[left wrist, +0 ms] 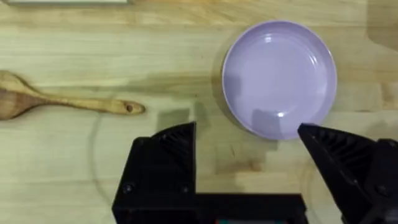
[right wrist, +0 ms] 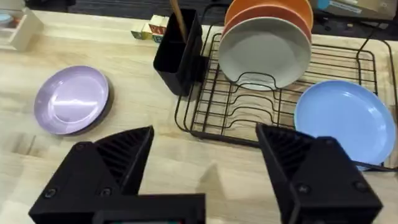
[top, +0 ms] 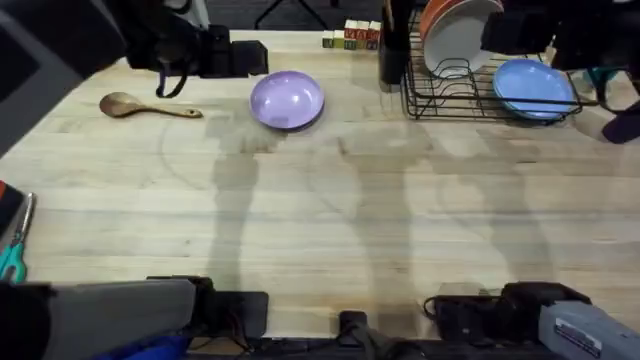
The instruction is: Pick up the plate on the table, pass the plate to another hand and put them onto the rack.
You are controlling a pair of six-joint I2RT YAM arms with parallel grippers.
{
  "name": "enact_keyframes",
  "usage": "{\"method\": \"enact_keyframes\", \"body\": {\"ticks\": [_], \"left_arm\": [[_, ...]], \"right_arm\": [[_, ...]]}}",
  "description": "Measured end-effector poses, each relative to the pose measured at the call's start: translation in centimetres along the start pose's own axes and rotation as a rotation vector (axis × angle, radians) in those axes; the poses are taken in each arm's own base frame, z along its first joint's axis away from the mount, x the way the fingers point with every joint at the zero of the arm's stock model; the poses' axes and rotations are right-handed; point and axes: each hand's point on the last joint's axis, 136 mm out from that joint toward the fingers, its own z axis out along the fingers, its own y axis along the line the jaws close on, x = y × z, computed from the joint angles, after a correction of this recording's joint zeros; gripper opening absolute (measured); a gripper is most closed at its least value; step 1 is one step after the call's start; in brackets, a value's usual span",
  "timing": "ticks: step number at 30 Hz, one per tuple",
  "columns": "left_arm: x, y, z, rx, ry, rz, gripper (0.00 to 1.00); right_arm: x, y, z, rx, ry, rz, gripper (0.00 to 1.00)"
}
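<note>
On the near side of the tabletop (top: 330, 250) nothing of the task lies; there are only the two arm bases, and a pair of teal-handled scissors (top: 14, 255) at the left edge. Farther back, the left gripper (left wrist: 247, 140) hangs above the wood with its jaws spread wide and holding nothing; one finger is just at the rim of the plate (left wrist: 279, 78), the other is over bare wood beside it, so I judge it is lining up to take the rim from the side, because a flat plate gives no other place to grip. The plate lies flat on the far middle of the tabletop, apart from the rack (top: 470, 95). To the plate's left lies a wooden spoon (top: 140, 106), well apart from it, so it should not disturb the grasp. The right gripper (right wrist: 205, 155) is also wide open and empty, held near the rack, probably waiting to receive the plate there. In the rack, a white plate (right wrist: 264, 51) and an orange plate (right wrist: 267, 11) stand upright between the prongs, while a light blue plate (right wrist: 341, 119) lies flat over the wires. A black utensil holder (right wrist: 179, 53) hangs on the rack's end toward the plate. Free prongs remain in front of the white plate, where the plate could go.
</note>
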Motion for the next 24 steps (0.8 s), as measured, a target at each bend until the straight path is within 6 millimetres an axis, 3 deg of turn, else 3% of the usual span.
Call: {"method": "enact_keyframes", "body": {"ticks": [12, 24], "left_arm": [[-0.9, 0.5, 6.1, -0.003, -0.010, 0.001, 0.993], [1.9, 1.9, 10.7, -0.061, 0.098, -0.005, 0.993]], "right_arm": [[0.0, 0.0, 0.0, 0.000, 0.000, 0.000, 0.995], [0.0, 0.0, 0.0, 0.000, 0.000, 0.000, 0.995]]}}
